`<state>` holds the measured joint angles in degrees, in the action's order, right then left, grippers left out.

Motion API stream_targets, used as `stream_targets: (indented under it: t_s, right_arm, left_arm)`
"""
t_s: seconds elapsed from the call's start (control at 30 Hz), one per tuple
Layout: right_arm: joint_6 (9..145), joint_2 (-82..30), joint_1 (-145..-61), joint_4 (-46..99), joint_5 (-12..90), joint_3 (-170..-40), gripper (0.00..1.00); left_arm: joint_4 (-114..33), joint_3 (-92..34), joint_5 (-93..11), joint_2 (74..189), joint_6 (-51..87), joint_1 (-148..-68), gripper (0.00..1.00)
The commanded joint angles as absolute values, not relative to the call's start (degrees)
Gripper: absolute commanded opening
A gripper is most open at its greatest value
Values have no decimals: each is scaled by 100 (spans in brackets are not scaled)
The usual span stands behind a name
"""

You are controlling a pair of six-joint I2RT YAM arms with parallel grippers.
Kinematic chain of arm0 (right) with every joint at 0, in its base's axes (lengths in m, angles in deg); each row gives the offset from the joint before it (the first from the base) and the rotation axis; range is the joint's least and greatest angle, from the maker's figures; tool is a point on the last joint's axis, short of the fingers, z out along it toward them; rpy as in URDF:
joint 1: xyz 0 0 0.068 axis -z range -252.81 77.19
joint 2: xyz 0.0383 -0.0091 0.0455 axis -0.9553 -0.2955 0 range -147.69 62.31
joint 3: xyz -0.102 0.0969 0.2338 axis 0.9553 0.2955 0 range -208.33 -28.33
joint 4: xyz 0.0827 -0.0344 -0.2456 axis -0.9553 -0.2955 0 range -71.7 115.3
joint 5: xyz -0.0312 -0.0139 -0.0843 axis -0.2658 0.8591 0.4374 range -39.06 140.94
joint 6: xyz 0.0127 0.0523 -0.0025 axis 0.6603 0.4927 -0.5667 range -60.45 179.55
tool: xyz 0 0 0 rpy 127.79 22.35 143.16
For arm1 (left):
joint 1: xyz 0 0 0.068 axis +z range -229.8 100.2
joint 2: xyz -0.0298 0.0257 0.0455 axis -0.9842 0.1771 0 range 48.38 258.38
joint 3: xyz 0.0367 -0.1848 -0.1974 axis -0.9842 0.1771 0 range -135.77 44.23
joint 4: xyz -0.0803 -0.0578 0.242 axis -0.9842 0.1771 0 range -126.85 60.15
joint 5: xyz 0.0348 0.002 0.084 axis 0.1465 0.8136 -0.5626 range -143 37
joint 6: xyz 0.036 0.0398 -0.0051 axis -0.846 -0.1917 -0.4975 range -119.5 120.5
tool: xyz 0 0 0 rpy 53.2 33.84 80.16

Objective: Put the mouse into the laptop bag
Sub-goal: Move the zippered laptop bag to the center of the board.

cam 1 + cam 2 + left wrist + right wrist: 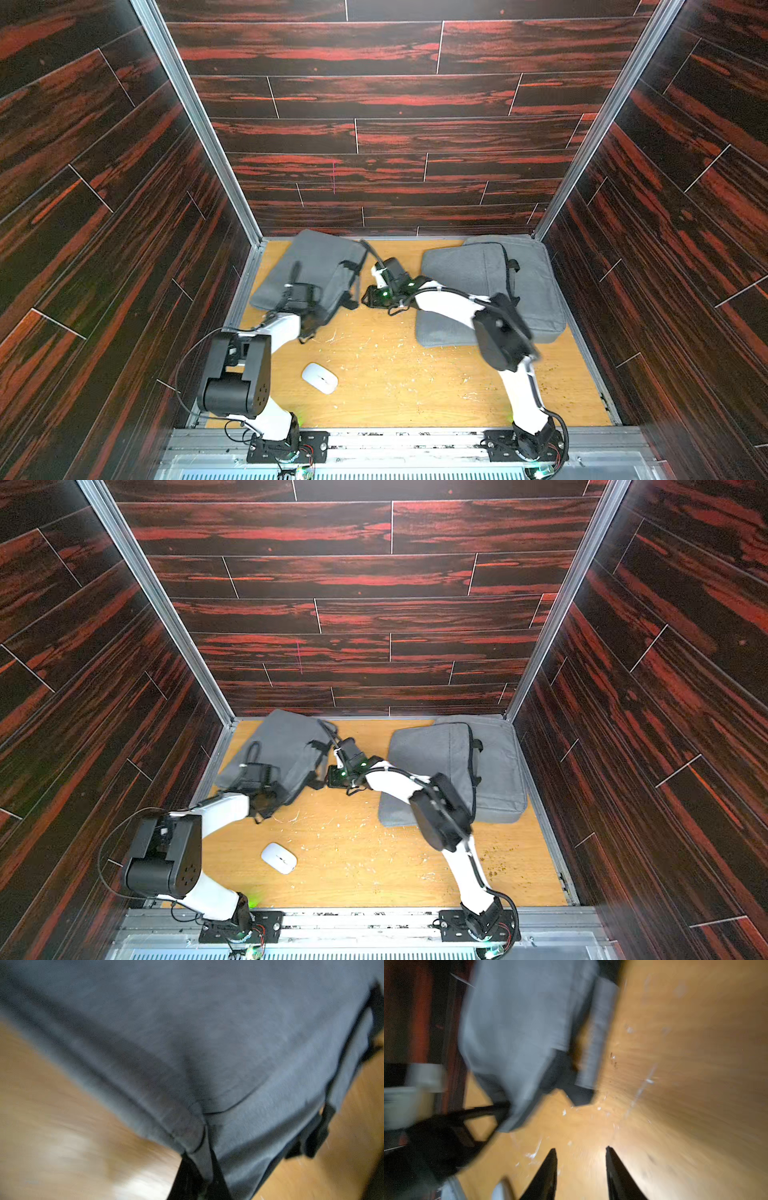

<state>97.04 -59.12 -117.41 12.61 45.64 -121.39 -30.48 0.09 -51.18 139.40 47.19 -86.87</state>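
Fabric sits between the dark, pointed fingers of the left gripper (197, 1154). They are pressed together on a small fold of grey woven cloth at the corner of the laptop bag (207, 1043). We see this pinch only in the left wrist view; in both top views the black wrist of the arm covers it. The bag is soft and flat, with a fine mottled weave, a thin curved seam and a black strap (318, 1138) along its edge.

The right gripper (580, 1150) has its two black tapered fingers apart. Nothing is between them, and only the table (675, 1064) is below. The right wrist view is strongly blurred, so we cannot tell finer details there.

Both top views show the mouse (319, 377). It is white, smooth and oval, and it lies flat on the yellow-brown wooden table, near the elbow of the left arm and well apart from the laptop bag. The top views show also a second grey bag (540, 291) under the right arm, rectangular and padded, and pale scratches on the wood. Dark panels (374, 104) with red wood grain close the table on three sides.
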Motion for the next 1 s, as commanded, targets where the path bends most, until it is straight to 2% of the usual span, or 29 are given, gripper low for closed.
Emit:
stream_targets:
  t_s: [0.0,0.27,0.47,0.7,0.77,0.83,0.87,0.97]
  right_arm:
    - [9623,-5135,-11711,1376,5005,-11701,40]
    - [9306,-4479,-11716,1326,5511,-11012,40]
    - [8894,-4413,-11712,1092,5660,-11072,41]
    - [8374,-4607,-11699,817,5757,-11428,41]
    - [8272,-4728,-11658,698,5878,-11560,41]
    - [8253,-4879,-11553,584,5896,-11700,42]
    - [8278,-4968,-11483,520,5847,-11795,42]
    - [8336,-5137,-11303,422,5671,-11992,41]
  left_arm:
    - [-2480,136,-4437,14006,4064,-9189,0]
    - [-1899,200,-4636,13840,3409,-9500,0]
    - [-1406,250,-5133,13276,3319,-9500,0]
    - [-895,-244,-5625,12888,3204,-9355,3]
    - [-790,-326,-5717,12866,3281,-9268,12]
    - [-705,-355,-5908,12845,3360,-9207,16]
    - [-549,-396,-6211,12843,3517,-9171,23]
    - [-442,-346,-6460,12752,3704,-8846,60]
